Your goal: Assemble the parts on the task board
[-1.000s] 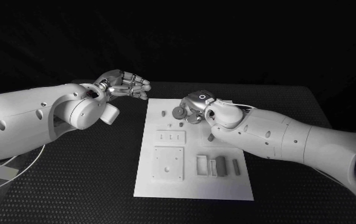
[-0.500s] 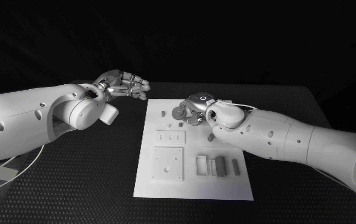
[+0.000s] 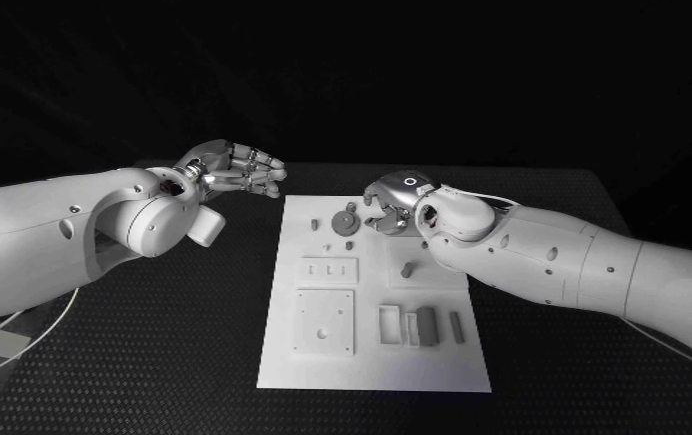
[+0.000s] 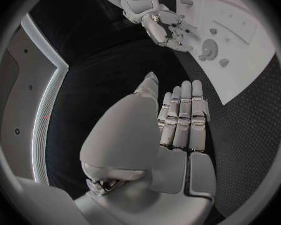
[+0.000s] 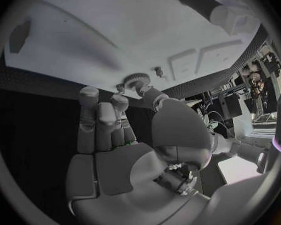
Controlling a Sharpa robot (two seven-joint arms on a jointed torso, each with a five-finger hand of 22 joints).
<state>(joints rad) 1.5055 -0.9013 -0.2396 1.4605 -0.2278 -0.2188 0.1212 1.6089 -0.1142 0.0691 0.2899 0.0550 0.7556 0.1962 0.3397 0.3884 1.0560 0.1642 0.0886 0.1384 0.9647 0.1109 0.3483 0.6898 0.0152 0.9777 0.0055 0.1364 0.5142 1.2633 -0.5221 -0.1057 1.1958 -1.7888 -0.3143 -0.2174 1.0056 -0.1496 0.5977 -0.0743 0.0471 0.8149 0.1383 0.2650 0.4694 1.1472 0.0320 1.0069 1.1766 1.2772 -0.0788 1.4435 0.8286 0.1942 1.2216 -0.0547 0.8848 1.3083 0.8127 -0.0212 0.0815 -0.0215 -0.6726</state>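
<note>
The black table (image 3: 173, 355) has a fine woven-looking texture. The white task board (image 3: 433, 360) lies flat on it, about in the middle, long side running away from the robot. At the table's near left edge, well left of the board, lies a thin pale cable (image 3: 43, 330), possibly partly off the table.

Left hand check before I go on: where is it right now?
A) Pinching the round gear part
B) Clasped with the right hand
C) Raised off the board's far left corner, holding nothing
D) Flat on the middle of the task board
C: in the head view the left hand hangs over the black table beside the far left corner of the task board, fingers apart and holding nothing.
</note>
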